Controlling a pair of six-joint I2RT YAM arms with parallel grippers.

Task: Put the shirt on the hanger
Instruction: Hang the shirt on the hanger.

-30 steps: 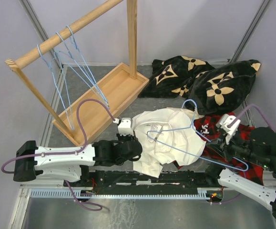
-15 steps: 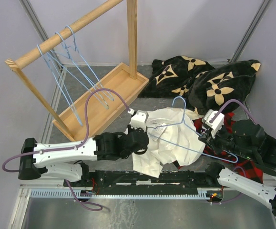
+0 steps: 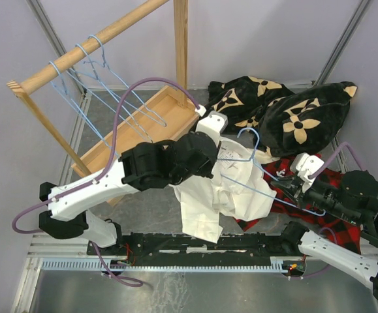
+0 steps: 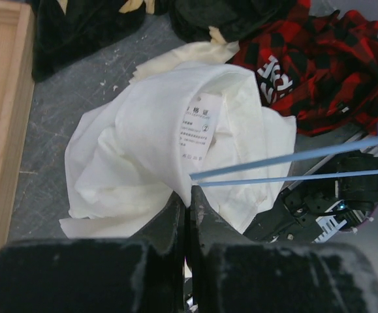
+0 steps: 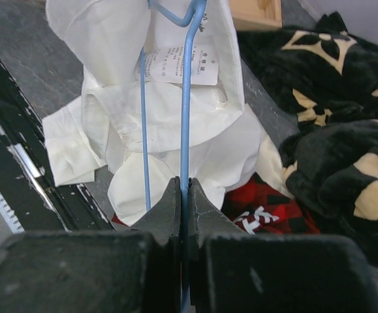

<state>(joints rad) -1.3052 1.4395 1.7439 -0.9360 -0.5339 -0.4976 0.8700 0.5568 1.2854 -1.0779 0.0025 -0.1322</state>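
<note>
Wooden tray [image 3: 164,104] holds a post [image 3: 180,52]; shirt [image 3: 231,189] hangs nearby.

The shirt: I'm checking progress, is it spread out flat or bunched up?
Bunched up: the shirt hangs in crumpled, overlapping folds from the shut left gripper, nowhere laid flat.

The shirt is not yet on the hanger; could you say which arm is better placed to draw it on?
Left, probably: the left gripper is shut on the shirt, lifted beside the hanger, while the right gripper is shut on its wire.
</note>
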